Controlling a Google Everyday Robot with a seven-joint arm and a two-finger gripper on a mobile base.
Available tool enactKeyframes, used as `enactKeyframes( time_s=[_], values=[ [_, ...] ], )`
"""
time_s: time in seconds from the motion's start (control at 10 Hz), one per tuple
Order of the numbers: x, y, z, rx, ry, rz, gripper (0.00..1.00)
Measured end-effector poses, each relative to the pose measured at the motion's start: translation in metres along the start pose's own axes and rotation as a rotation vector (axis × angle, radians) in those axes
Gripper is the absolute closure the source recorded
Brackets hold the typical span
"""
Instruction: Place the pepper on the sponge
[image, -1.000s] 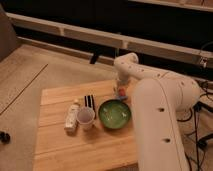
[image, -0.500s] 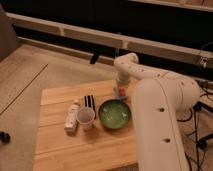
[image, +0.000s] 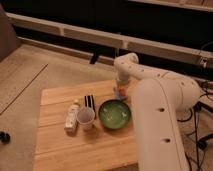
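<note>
So the pepper shows as a tiny orange-red bit at the far edge of the table, right under the tool. There's a pale blue-grey patch touching it on the left, and we take that for the sponge. Whether the pepper lies on the sponge or just beside it, we honestly can't tell, since the two blur together there and the tool covers part of them.

The tool points straight down at that spot, very close to both or touching them. It's partly open, but we can't tell if it's clamped on anything.

Just in front of that spot, nearer to us, is the green bowl, close to the sponge but not clearly touching it. Left of the bowl is a white cup, standing upright and just about touching the bowl's rim. Behind the cup lies a black-and-white striped block, and left of the cup a white bottle lies on its side, lengthwise from front to back.

The big white arm comes up from the lower right, hides the table's right side, bends at an elbow above the far edge and drops to the tool. The table is light wood planks. It stands on a tan floor, with dark cables off to the right.
</note>
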Motion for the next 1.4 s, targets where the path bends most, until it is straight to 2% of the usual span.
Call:
enactKeyframes(
  time_s=[0.3,0.4,0.6,0.7,0.8,1.4],
  values=[
    [0.0,0.0,-0.0001,0.0,0.0,0.0,0.69],
    [0.0,0.0,-0.0001,0.0,0.0,0.0,0.73],
    [0.0,0.0,-0.0001,0.0,0.0,0.0,0.9],
    [-0.0001,0.0,-0.0001,0.0,0.0,0.0,0.91],
    [0.0,0.0,-0.0001,0.0,0.0,0.0,0.86],
    [-0.0001,0.0,-0.0002,0.0,0.0,0.0,0.27]
  ],
)
